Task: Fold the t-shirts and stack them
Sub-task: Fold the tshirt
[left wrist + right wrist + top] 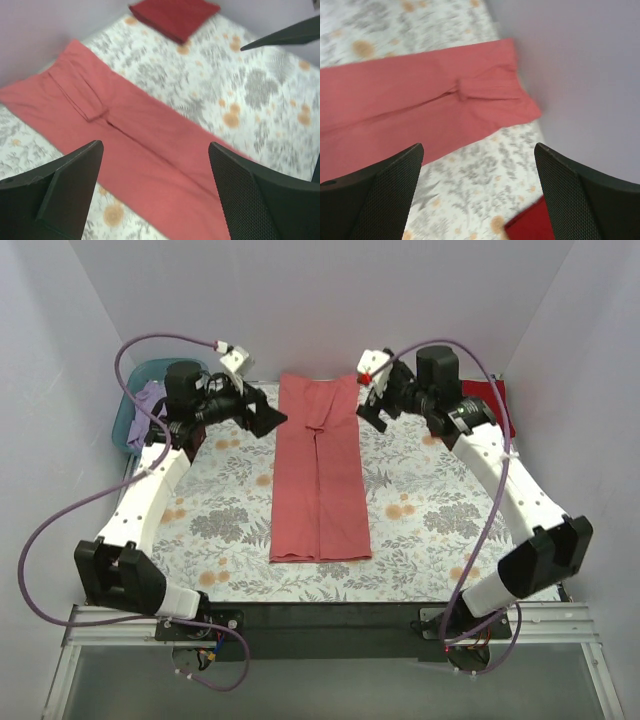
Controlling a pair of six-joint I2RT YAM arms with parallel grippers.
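Left arm [150, 490] and right arm [505, 485], jaws released, flank one salmon-pink t-shirt [320, 480]; one deep red [497, 398], one lavender [150, 400] aside.

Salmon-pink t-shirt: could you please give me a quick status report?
Left gripper, right gripper open, empty, flanking far end. Salmon-pink t-shirt flat, sides folded into long strip. Nothing lying on it.

The pink shirt [318, 475] lies flat mid-worktop as a long narrow strip. Both its sides are folded in to meet along a centre line, and it runs from the far edge toward the near one. The red shirt [175, 16] sits folded at the far right corner. The lavender shirt [150, 400] lies bunched in the tub [125, 425], far left.
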